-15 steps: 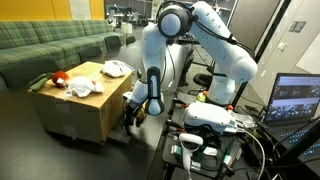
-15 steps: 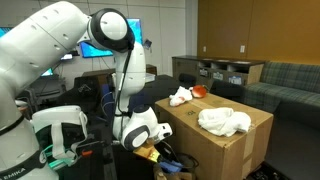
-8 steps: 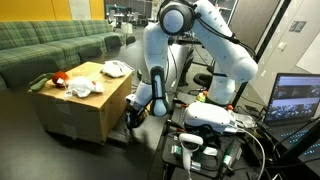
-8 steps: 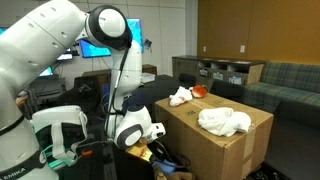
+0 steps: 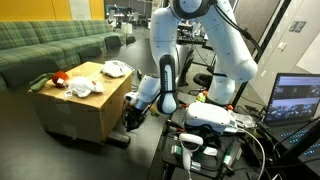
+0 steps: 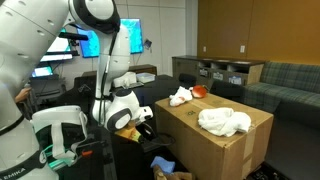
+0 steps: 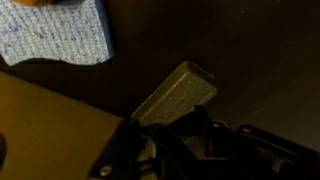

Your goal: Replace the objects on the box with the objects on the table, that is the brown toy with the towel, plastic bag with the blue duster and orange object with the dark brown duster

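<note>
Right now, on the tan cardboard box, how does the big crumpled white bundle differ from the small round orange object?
The crumpled white bundle is larger than the round orange object. The bundle is wrinkled, the orange object compact. In an exterior view the bundle lies nearer the camera, the orange object at the far end. Both rest on the tan cardboard box.

The arm is built of smooth, rounded white shells, glossy under the room lights, with dark grey bands where the links meet and a dark strip along one link. In both exterior views a round white cap ringed in black closes one joint. The hand is black and blocky. In the wrist view its matte black body and linkages look blurred.
</note>
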